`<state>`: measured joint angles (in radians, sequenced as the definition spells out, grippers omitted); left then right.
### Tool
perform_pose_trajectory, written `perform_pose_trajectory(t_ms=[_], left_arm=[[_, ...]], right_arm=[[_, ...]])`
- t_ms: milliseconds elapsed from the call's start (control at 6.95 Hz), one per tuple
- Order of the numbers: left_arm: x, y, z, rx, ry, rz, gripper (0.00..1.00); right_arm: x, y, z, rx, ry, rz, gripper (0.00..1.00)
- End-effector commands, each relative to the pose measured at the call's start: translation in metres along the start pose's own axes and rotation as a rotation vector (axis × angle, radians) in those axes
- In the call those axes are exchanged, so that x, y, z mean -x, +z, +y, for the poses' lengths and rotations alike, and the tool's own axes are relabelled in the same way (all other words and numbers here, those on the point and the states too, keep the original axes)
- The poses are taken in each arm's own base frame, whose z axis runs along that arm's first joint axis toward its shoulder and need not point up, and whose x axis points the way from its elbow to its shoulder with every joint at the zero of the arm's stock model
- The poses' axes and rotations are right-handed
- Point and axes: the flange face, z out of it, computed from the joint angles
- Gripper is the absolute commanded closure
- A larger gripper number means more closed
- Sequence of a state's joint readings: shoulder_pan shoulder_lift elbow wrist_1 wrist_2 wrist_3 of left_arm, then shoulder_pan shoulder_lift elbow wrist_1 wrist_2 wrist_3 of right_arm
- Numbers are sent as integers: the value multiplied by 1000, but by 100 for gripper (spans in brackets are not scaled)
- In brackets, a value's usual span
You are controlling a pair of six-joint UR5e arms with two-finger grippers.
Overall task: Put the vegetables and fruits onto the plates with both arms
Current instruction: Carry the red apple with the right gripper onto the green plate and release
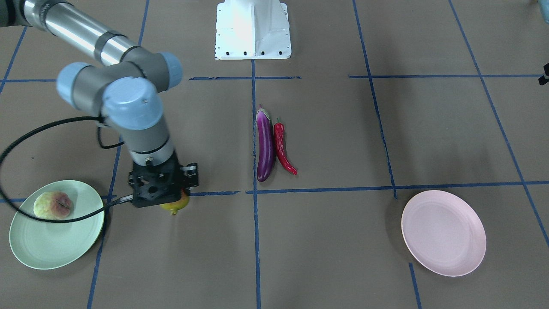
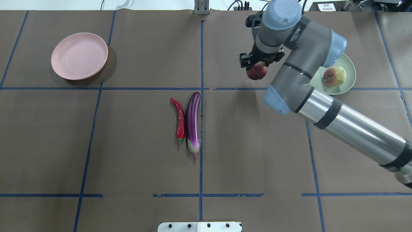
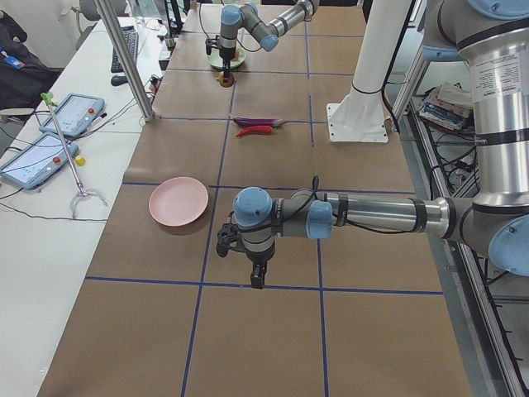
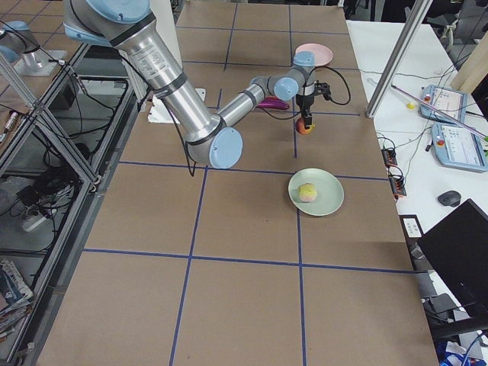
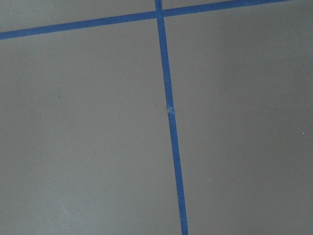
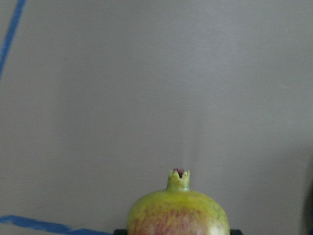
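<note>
My right gripper [image 2: 257, 67] is shut on the yellow-green and red fruit [image 2: 256, 72] and holds it low over the table, left of the mint green plate [image 2: 350, 64]. The wrist view shows the fruit's crown nub [image 6: 179, 174]. The pale green-cream fruit [image 2: 334, 76] lies on that plate. The purple eggplant [image 2: 193, 120] and red chili [image 2: 179, 120] lie side by side mid-table. The pink plate [image 2: 79, 55] holds nothing. My left gripper [image 3: 258, 277] hangs over bare table near the pink plate [image 3: 178, 201]; I cannot tell if it is open.
The white base block [image 1: 253, 30] stands at the robot's side of the table. Blue tape lines [image 5: 168, 107] cross the brown table cover. Tablets and a grabber tool lie on a side table [image 3: 50, 198] beyond the pink plate.
</note>
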<state>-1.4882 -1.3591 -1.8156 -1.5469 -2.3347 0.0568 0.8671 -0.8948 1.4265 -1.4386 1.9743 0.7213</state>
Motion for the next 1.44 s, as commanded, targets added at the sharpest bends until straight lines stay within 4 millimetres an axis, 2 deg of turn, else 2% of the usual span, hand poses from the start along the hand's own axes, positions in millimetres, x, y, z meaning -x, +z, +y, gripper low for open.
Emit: perform_pose_trajectory(t_ms=[0,144,288,432,719,863,1007,1151,1295], left_arm=[[0,1,0,2,-2,0,0],[0,0,1,2,-2,0,0],[0,0,1,2,-2,0,0],[0,1,0,2,-2,0,0],[0,0,0,-1,1,0,0],[-3,-3,-1,-8,11,0,0],[-8,-8,-2,-20,24,-3,0],[-9,-9,-6,-24,30,-12,0],[-19,-20,-21,-60,59,-5,0]], right_arm=[[-169,-3,-3,47,-119,-25,100],[-191,14,8,83,-128,-20,96],[-199,29,11,111,-113,-8,63],[-198,36,12,105,-122,-13,1],[-190,30,5,87,-130,-24,0],[-202,18,-1,82,-108,-29,0],[-231,-7,-11,74,-71,-79,0],[-273,-33,-14,73,-12,-117,0],[-311,-59,-16,69,-8,-125,0]])
